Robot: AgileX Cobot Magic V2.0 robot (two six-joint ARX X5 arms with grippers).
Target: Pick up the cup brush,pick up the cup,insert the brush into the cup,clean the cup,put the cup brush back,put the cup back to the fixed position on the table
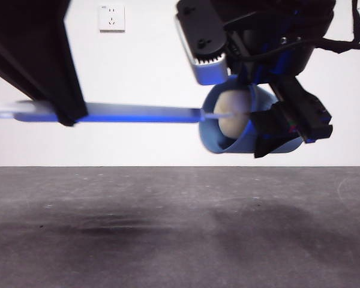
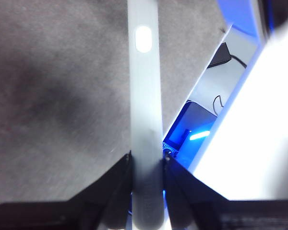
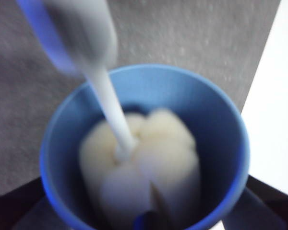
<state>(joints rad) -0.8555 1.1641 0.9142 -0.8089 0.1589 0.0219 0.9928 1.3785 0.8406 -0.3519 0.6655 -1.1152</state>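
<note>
— Where the left claw (image 2: 146, 160) closes, what sits between its black jaws?

— The cup brush (image 2: 145, 96), held by its long, flat grey handle; the jaws press on both edges of it. The handle is smooth and matte, with a pale oval mark near its far end.

— And the right claw (image 1: 276, 129)?

— It holds the cup (image 3: 144, 143) in the air, well above the table (image 1: 180, 228). The dark jaws stand at either side of the cup in the right wrist view, clamped on its wall. The cup is a blue plastic tumbler, round at the mouth with a thin rim, and it is tipped on its side so the mouth faces the other arm.

— What is in it?

— The brush's sponge head (image 3: 144, 158), a rounded, lobed, cream-yellow lump, soft-looking, deep inside the cup. A thin white stem runs from it out past the rim to the wider grey handle.

— How does the brush lie?

— In the front view it is about level, stretching from the left claw across to the cup.

— And below?

— The table is dark grey and matte, finely speckled, with faint pale scuffs and two soft shadows. Behind is a white wall with a socket (image 1: 111, 17).
</note>
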